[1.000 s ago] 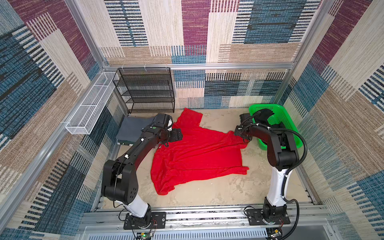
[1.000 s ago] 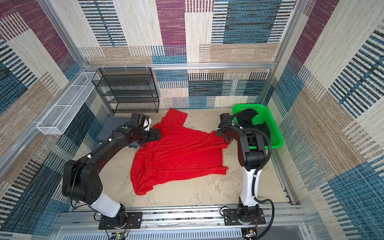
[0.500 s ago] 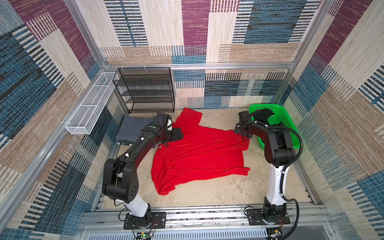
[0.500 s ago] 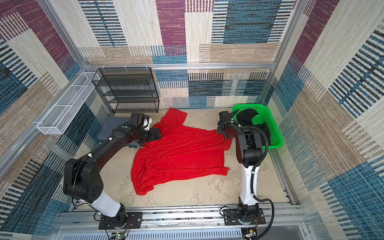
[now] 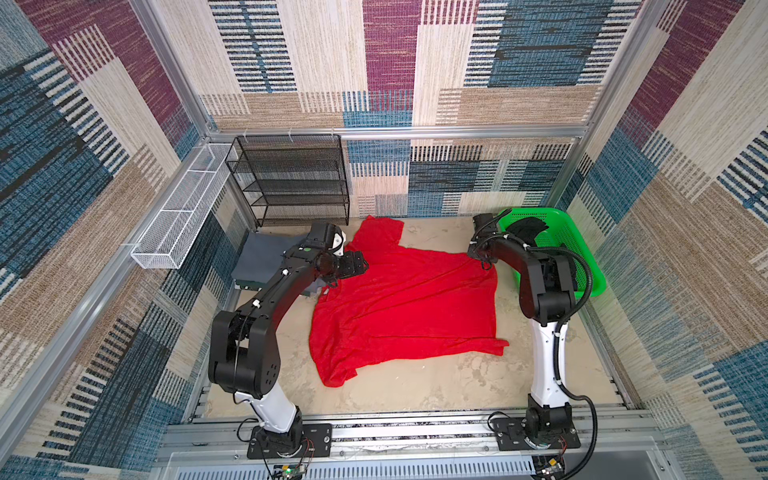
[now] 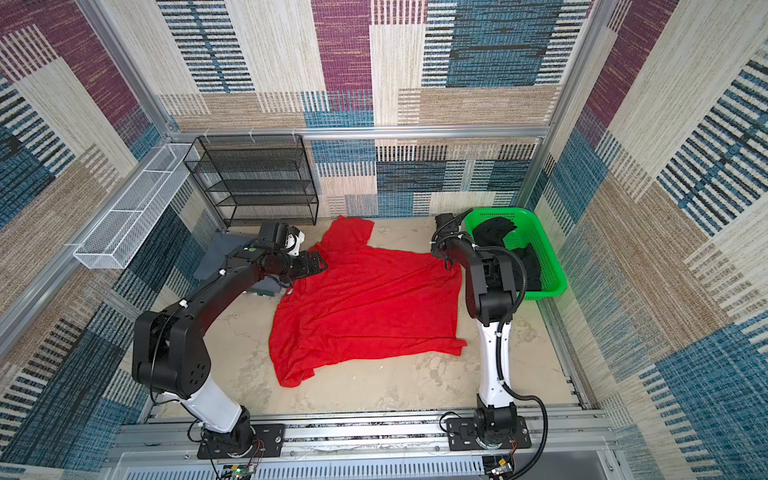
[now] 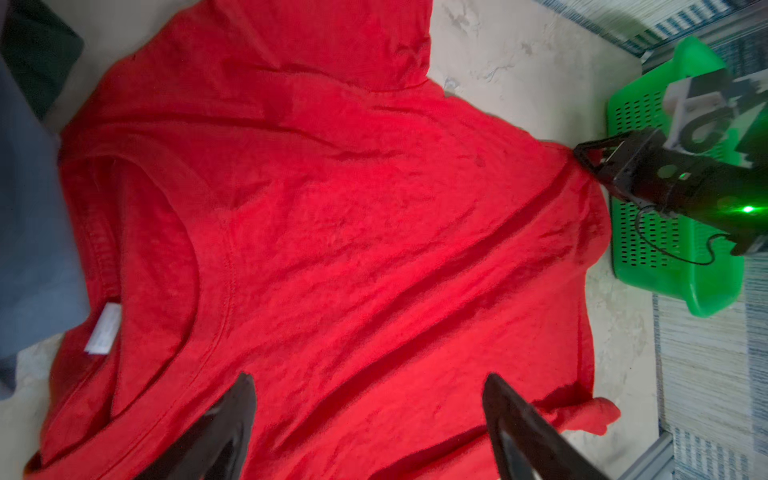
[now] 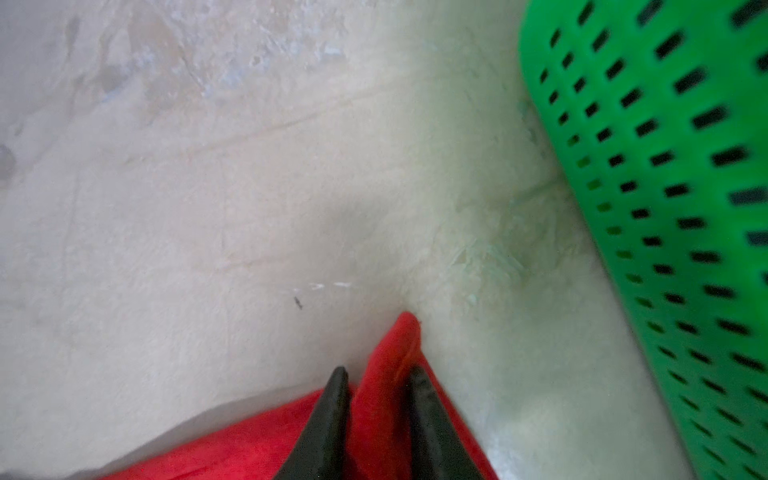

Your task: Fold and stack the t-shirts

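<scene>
A red t-shirt (image 5: pixel 407 307) (image 6: pixel 370 307) lies spread on the beige table in both top views. Its collar and label face my left gripper (image 5: pixel 359 264) (image 7: pixel 369 378), which hovers open just above the cloth near the neckline. At the shirt's far right corner my right gripper (image 5: pixel 483 262) (image 8: pixel 378 370) is shut on a pinched fold of red cloth (image 8: pixel 395 353). A grey t-shirt (image 5: pixel 262 262) lies folded at the far left, partly under the left arm. A black t-shirt (image 5: pixel 528 228) sits crumpled in the green basket (image 5: pixel 536 210).
A black wire shelf rack (image 5: pixel 291 183) stands against the back wall. On the left wall hangs a white wire tray (image 5: pixel 178 224). The green basket's wall (image 8: pixel 665 187) is close beside the right gripper. An aluminium rail (image 5: pixel 415 432) runs along the table's front edge.
The right gripper's jaws have closed on the red shirt's far right corner. The left arm and its open gripper have stayed where they were.
</scene>
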Controlling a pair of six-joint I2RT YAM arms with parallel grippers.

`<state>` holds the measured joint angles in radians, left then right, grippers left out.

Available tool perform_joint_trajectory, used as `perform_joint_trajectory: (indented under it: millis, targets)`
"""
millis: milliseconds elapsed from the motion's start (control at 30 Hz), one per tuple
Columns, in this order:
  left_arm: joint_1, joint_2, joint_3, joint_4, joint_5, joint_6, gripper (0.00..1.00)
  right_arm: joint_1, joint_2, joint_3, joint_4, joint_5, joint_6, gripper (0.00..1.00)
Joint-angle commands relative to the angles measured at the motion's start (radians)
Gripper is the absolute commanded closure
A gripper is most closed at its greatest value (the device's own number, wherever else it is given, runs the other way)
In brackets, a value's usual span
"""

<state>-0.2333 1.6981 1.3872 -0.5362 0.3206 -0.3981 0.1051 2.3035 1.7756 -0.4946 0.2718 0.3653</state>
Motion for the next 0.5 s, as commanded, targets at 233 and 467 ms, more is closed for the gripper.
perform_joint_trajectory:
  millis: [233, 467]
  targets:
    - [-0.001, 0.206, 0.286, 0.007, 0.0, 0.015, 0.14, 0.002, -0.114, -0.085, 0.03, -0.112, -0.053, 0.92]
    - [-0.011, 0.397, 0.468, 0.033, -0.035, 0.071, 0.14, 0.002, -0.213, -0.249, 0.133, -0.207, -0.047, 1.0]
